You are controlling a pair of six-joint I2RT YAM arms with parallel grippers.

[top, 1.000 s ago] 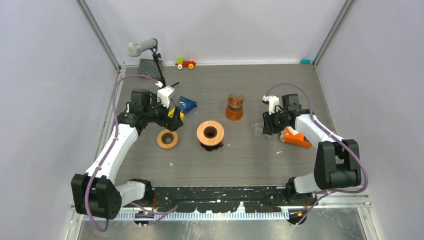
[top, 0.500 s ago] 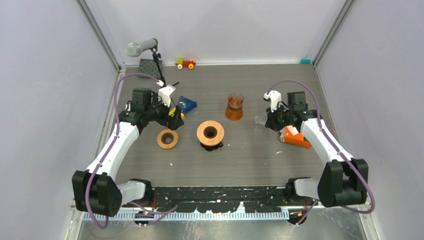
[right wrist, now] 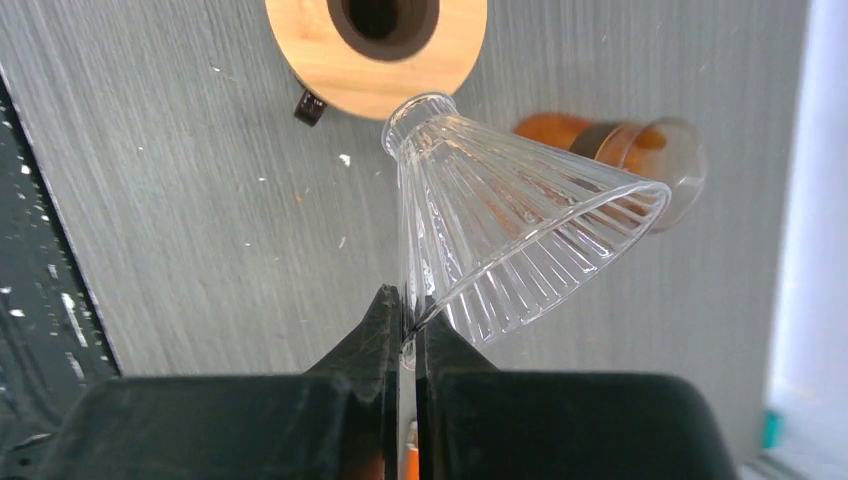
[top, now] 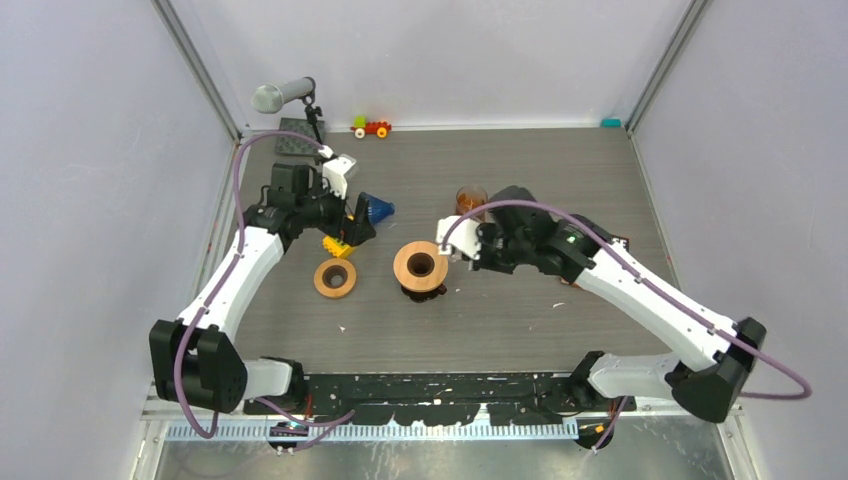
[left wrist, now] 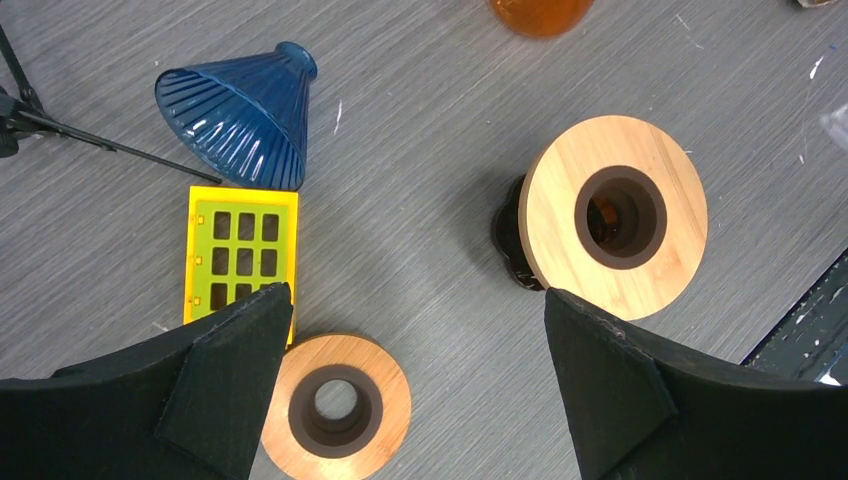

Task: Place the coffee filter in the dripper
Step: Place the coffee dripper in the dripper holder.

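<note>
Swinging in from the right edge, the right gripper now hangs just right of the wooden-collared dripper stand. Its jaws are pinched on the rim of the clear ribbed cone filter, which is tilted with its narrow end toward the hole, probably for seating. Farther left, the left gripper has edged away, jaws wide, above the small wooden ring and blue cone.

The large ring stands in the middle of the table, with the small ring to its left and the jar behind it to the right. Behind the small ring lies the grid plate, and just behind this plate a cone lies on its side. The toy car stands at the far edge.
</note>
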